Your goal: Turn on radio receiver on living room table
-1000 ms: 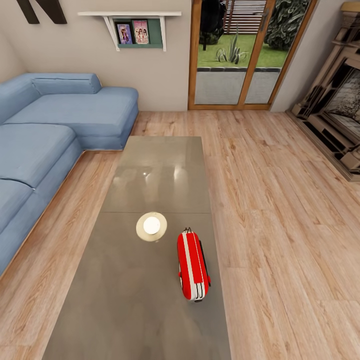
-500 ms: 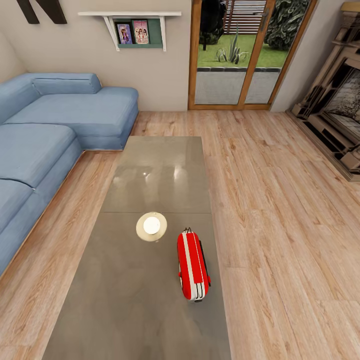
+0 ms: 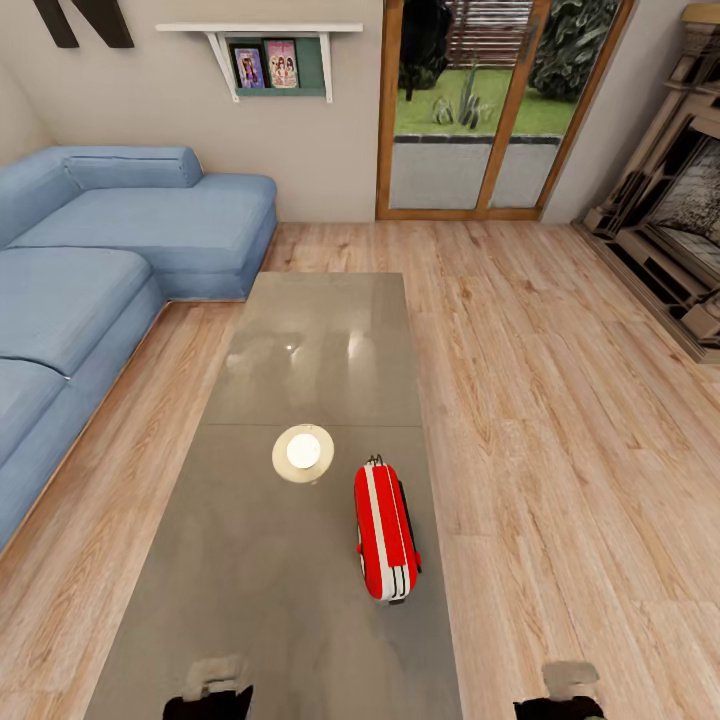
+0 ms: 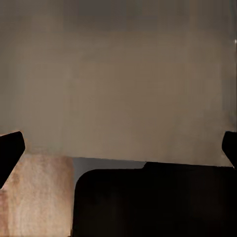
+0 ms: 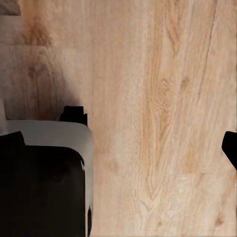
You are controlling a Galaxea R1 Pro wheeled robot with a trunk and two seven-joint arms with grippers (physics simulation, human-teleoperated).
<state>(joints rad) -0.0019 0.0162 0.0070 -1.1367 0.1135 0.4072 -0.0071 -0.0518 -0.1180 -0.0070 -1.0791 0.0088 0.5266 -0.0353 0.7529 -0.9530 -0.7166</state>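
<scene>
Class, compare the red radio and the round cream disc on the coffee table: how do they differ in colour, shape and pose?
The radio receiver is bright red with white bands; the cream disc is pale with a white centre. The radio is long and rounded, standing taller; the disc is round and low. The radio sits nearer the table's right edge, the disc more central and farther back. Both rest apart on the glossy top.

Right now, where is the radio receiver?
In the head view the radio receiver lies on the table near its right edge, just right of and nearer than the cream disc.

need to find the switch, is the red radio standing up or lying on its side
Standing upright: the radio receiver rests on the table with its white-striped top edge facing up. Its dial face isn't visible, so on or off: cannot tell.
</scene>
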